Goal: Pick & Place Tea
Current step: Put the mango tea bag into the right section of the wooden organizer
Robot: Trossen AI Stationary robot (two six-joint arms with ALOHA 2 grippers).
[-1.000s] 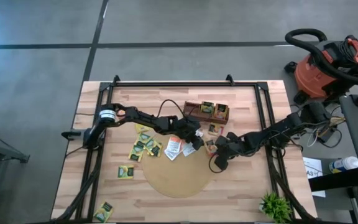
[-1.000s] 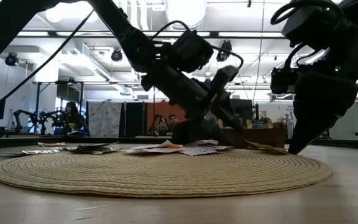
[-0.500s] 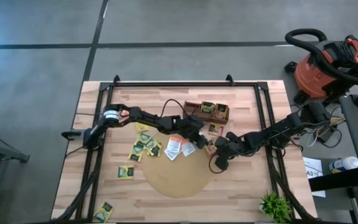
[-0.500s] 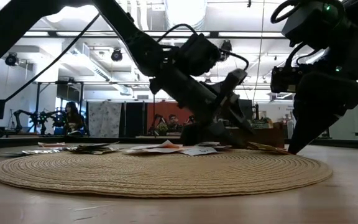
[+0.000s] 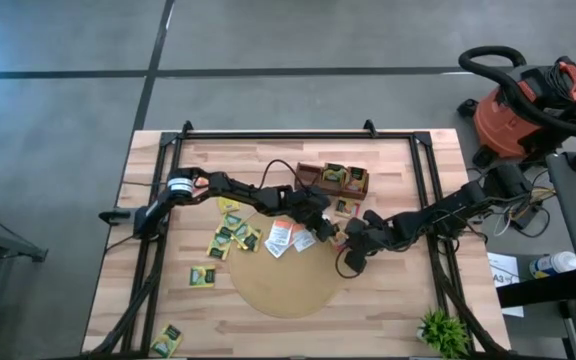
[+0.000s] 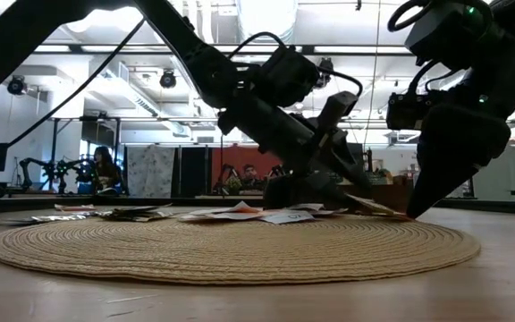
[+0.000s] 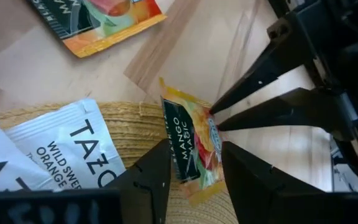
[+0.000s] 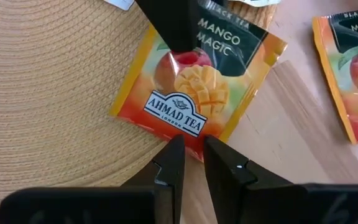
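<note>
1. High view: both arms meet at the far edge of the round woven mat [image 5: 286,285]. The left gripper [image 5: 330,229] and right gripper [image 5: 345,238] sit tip to tip over one sachet, with more tea sachets [image 5: 230,236] scattered left of them and a few in the wooden box [image 5: 332,180].
2. Low view: both grippers angle down to the same spot at the mat's [image 6: 231,246] back rim.
3. Left wrist view: the left fingers [image 7: 151,177] straddle an orange Mango Magic sachet [image 7: 192,144], jaws spread either side of it. A white Tazo sachet [image 7: 73,149] lies beside it.
4. Right wrist view: the right fingers [image 8: 169,165] are nearly closed, at the sachet's [image 8: 194,93] near edge, which lies half on the mat [image 8: 48,99], half on the wooden table [image 8: 291,149].
</note>
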